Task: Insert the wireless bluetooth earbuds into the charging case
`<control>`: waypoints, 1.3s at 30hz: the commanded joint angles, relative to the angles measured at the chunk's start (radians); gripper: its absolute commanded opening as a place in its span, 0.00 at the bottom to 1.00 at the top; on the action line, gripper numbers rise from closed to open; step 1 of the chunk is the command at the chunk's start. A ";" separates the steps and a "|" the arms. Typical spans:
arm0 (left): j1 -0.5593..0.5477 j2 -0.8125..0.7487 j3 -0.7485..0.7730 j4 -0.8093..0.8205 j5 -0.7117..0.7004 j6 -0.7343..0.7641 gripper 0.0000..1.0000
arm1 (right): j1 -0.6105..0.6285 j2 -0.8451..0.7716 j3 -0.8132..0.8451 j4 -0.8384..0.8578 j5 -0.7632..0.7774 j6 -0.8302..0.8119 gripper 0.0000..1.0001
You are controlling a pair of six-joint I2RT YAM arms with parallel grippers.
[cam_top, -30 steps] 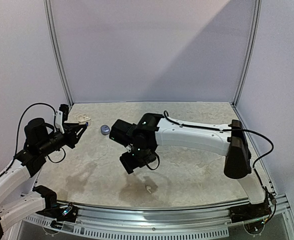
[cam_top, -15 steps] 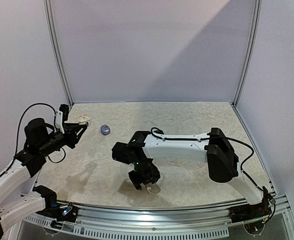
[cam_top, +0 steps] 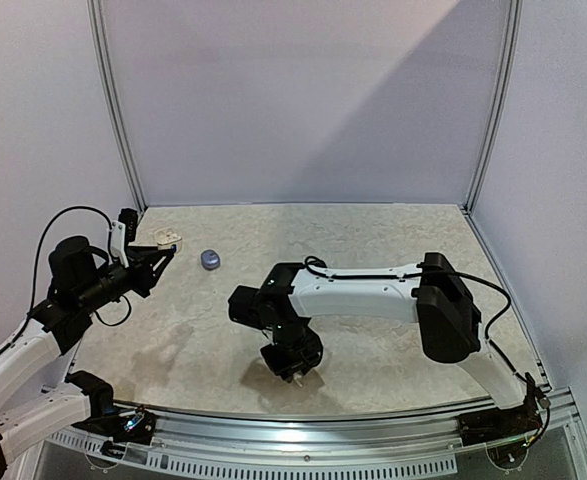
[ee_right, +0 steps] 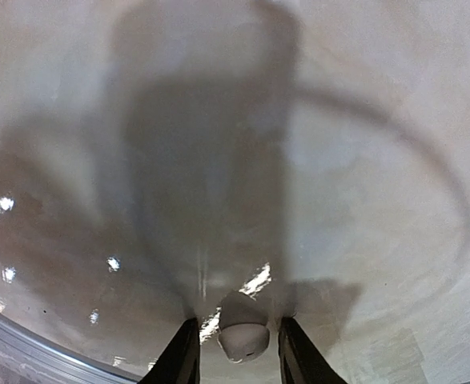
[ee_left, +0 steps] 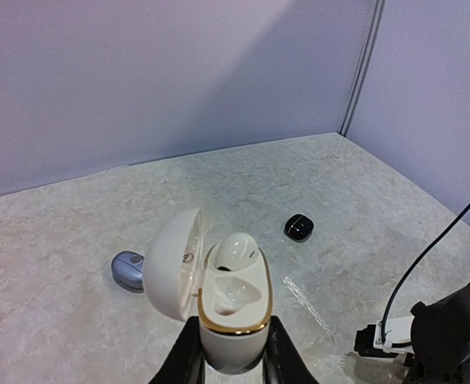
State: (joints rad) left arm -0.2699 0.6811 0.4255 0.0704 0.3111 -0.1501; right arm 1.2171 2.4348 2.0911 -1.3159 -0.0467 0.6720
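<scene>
Earbud point(ee_right: 243, 336) — white, on the table point(ee_right: 363, 160) — lies between the parted fingers point(ee_right: 182, 356) of the right gripper point(ee_right: 236, 322); left gripper point(ee_left: 233, 340) clamps the charging case point(ee_left: 235, 300), lid open.

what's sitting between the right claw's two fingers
A white earbud, lying on the table between the right claw fingers with a gap either side; the right wrist view shows it.
</scene>
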 commanded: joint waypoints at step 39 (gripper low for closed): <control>0.004 -0.022 0.048 0.325 0.301 0.261 0.00 | 0.056 -0.387 -0.038 1.436 0.133 -0.524 0.00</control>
State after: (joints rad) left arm -0.2699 0.6689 0.4458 0.3573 0.6064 0.1085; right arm 1.2655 1.9362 2.0003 0.0132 0.1600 0.2417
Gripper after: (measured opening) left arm 0.205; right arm 0.171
